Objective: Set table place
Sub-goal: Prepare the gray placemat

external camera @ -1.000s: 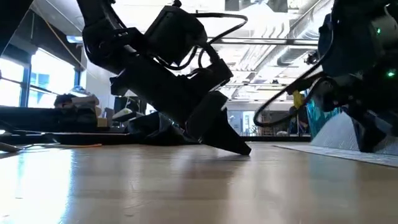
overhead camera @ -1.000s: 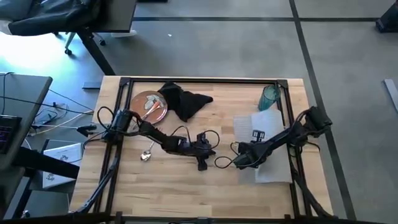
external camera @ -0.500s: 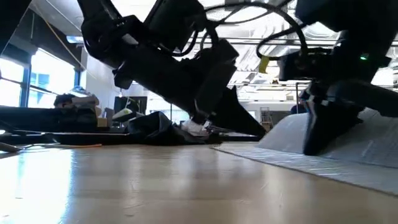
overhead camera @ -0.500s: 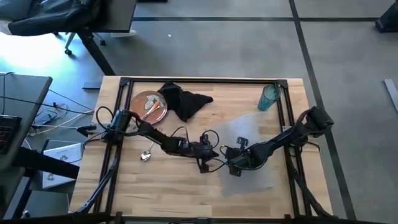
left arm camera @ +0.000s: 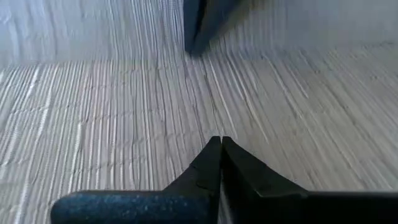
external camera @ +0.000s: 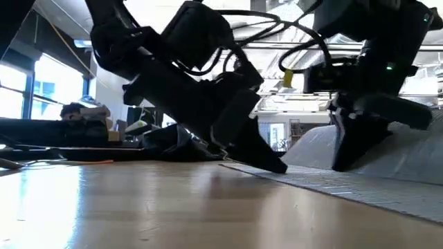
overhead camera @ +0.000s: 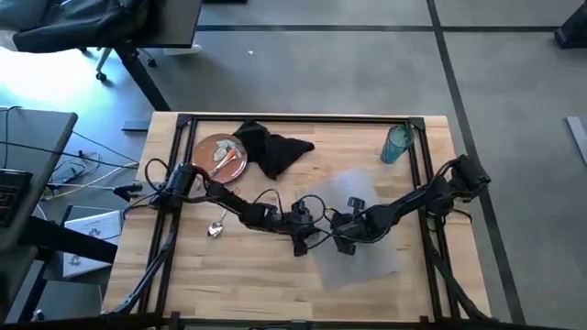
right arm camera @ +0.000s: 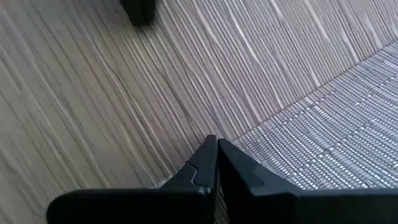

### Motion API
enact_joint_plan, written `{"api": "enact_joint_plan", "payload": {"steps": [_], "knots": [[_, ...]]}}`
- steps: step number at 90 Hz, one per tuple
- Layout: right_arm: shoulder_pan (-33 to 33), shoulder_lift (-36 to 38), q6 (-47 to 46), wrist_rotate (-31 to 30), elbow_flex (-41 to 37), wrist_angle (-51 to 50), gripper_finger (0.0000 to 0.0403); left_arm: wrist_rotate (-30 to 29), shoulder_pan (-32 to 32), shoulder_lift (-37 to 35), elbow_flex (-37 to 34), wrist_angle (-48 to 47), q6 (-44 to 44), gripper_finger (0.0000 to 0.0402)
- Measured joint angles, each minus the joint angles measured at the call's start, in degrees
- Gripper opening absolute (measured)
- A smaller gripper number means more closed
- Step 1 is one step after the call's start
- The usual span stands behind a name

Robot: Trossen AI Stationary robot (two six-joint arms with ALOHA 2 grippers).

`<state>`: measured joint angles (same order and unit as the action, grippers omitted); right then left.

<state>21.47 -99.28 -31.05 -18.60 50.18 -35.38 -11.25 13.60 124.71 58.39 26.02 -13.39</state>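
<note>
Your right gripper [overhead camera: 341, 244] fingers clenched on grey placemat [overhead camera: 362, 261], left gripper [overhead camera: 299, 246] fingers clenched empty, wooden tabletop [overhead camera: 248, 275] mid-centre, grey floor [overhead camera: 367, 64] beyond

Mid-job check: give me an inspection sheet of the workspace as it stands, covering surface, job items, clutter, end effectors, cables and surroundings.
Surface: wooden table, bare along the near edge.
Job items: grey placemat lies skewed, right of centre; orange-brown plate at far left holds cutlery; black napkin is bunched beside the plate; spoon lies on the wood at left; teal tumbler stands at far right.
Clutter: nothing seen.
End effectors: left end effector is shut, tips at the placemat's left edge; right end effector is shut at the placemat's edge.
Cables: loops hang off both arms above the table.
Surroundings: grey floor, desks and loose cables at left.
</note>
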Motion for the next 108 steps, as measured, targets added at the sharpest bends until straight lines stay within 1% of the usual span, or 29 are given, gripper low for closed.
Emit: {"api": "enact_joint_plan", "payload": {"steps": [14,19,27,35,42,50,56,70,80,84,90,100,104,108], "knots": [[0.45,0.62,-1.36,0.74,2.62,-19.11,0.0,-0.18,1.67,-1.69,-0.77,-4.16,0.03,0.0],[0.42,1.58,-2.43,1.28,3.31,-23.86,0.0,-0.26,2.13,-2.08,-0.77,-4.89,0.04,0.0],[0.84,2.81,-4.92,4.5,2.33,-29.31,0.0,-0.71,2.74,-2.27,-0.77,-5.71,0.02,0.0],[1.42,4.25,-7.1,9.99,1.54,-31.8,0.0,-0.79,3.14,-2.5,-0.77,-6.2,-0.04,0.0],[2.26,4.56,-8.56,13.65,1.43,-34.47,0.0,-0.99,3.73,-2.78,-0.77,-6.82,-0.06,0.0],[3.22,5.31,-9.54,15.06,1.37,-37.5,0.0,-1.09,4.49,-4.25,-0.87,-9.46,-0.07,0.0],[3.59,6.37,-9.91,16.19,1.39,-39.22,0.0,-1.32,5.16,-6.24,-1.06,-13.12,-0.05,0.0],[3.81,10.38,-11.13,16.76,1.61,-38.46,0.0,-6.36,6.92,-12.55,-1.49,-26.35,-0.55,0.0],[4.11,13.3,-9.98,13.3,1.78,-33.07,0.0,-10.76,7.76,-17.43,-1.93,-35.1,-1.76,0.0],[4.36,14.43,-8.7,10.98,1.71,-29.49,0.0,-11.43,8.01,-19.3,-1.99,-35.67,-1.99,0.0],[4.53,15.43,-5.79,8.1,1.05,-21.34,0.0,-11.56,8.3,-22.24,-1.83,-33.64,-2.13,0.0],[4.53,15.71,-0.03,7.07,-0.01,-8.62,0.0,-9.17,8.95,-24.87,-1.51,-30.7,-2.54,0.0],[4.53,15.71,1.62,7.14,0.1,-6.58,0.0,-8.71,9.22,-24.92,-1.62,-31.2,-3.07,0.0],[4.53,15.72,2.42,7.12,0.65,-8.41,0.0,-8.68,9.55,-24.83,-1.62,-32.19,-3.79,0.0]]}}
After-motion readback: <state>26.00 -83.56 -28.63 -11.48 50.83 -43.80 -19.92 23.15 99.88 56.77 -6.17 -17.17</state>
